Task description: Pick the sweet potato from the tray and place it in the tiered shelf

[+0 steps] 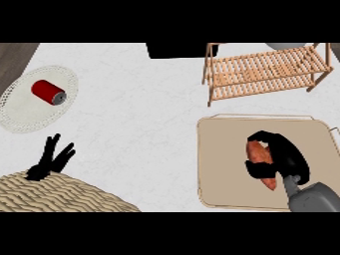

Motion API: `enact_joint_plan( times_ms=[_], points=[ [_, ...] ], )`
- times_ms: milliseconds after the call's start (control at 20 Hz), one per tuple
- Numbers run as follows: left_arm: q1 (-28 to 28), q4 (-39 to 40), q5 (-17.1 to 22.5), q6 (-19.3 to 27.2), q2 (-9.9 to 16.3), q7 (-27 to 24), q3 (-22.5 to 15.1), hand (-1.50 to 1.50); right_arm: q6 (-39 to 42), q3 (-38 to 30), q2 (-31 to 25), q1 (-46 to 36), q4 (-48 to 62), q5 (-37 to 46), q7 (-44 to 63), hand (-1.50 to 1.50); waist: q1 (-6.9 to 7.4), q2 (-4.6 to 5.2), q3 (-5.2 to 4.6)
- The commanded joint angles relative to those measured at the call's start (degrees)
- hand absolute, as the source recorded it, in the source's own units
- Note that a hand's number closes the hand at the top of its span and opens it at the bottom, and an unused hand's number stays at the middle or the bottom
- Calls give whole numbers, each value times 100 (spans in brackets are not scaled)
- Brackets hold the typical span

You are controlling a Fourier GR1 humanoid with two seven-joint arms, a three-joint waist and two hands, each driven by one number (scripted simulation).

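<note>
The right hand [275,154] curls around the sweet potato [259,155] on the tray [224,164], at 6 o'clock from the shelf [264,69].

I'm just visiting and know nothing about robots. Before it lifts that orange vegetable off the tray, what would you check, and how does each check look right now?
1. Right hand curled round the sweet potato: ok.
2. Sweet potato lifted off the tray: cannot tell; it shows over the tray.
3. Tiered shelf upright, top slats bare: ok.
4. Counter between tray and shelf free of objects: ok.
5. Left hand resting at lower left, away from the route: ok.
6. Red can on the white mat, far left, out of the way: ok.
</note>
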Motion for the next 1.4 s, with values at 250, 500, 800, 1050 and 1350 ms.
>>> enact_joint_plan(
  times_ms=[250, 500, 800, 1050, 1350],
  points=[
    [-416, 281, 213, 230, -38, 1150, 91, 0, -319, 208, 654, 67, 261, 79, -663, 150, -42, 151, -245],
    [-563, 276, 262, 290, -79, 1294, 126, 0, -241, 164, 305, -87, -486, 204, -1041, 150, -186, 128, -248],
    [-304, 276, 185, 219, -70, 1063, 53, 0, 697, 874, 180, -516, -1075, 70, -1979, 150, -105, 126, -249],
    [-288, 189, 184, 301, -15, 1248, 144, 0, 525, 318, -146, -890, -2109, 160, -1887, 150, -287, 77, -251],
    [-148, 386, 164, 229, -48, 940, 248, 0, 711, -597, -481, -1250, -3092, -155, -1021, 150, -364, 82, -266]
  ],
)
